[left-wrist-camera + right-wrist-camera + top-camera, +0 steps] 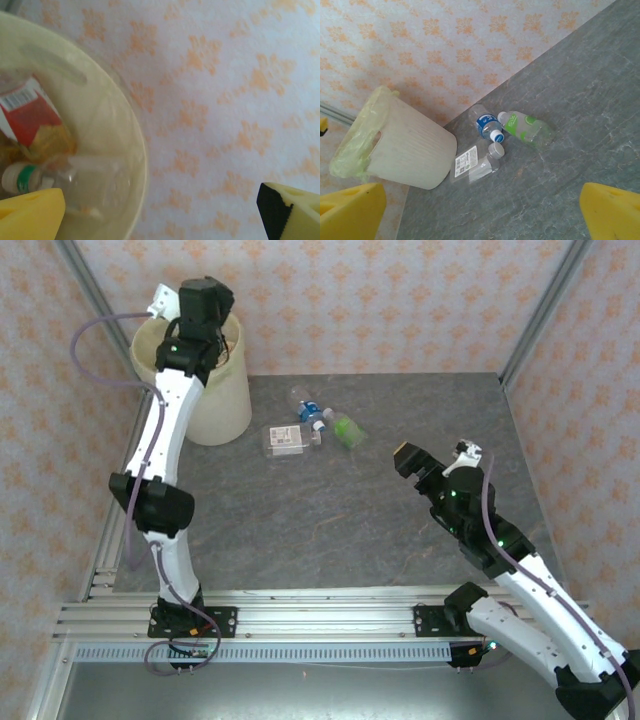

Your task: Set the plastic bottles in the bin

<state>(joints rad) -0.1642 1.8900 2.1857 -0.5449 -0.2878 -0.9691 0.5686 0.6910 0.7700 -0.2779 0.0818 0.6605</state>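
the left end effector point(205, 302) hangs over the mouth of the bin point(228, 400). its yellow fingers point(30, 217) are spread as wide as they go and there is nothing between them. under it, inside the bin, a red-label bottle point(35, 117) leans against the pale liner point(107, 125). a clear bottle point(85, 180) with a white cap and a green band lies just below it, the two touching.

the right end effector point(412, 462) sits high over the right half of the bench point(330, 530). it is also fully spread and holds nothing, and it is well apart from the bottles it faces.

three bottles lie on their sides in a tight cluster on the bench, to the right of the bin. the flat bottle point(475, 165), clear with a white label and a grey cap, is nearest the bin, just beside its foot. the blue-label bottle point(484, 122) lies behind it, its white cap close to the grey one. the green-label bottle point(525, 127) is the farthest from the bin, its cap end against the blue-label bottle.

the bin stands upright in the far left corner of the bench, close to the orange-patterned wall point(400, 300).
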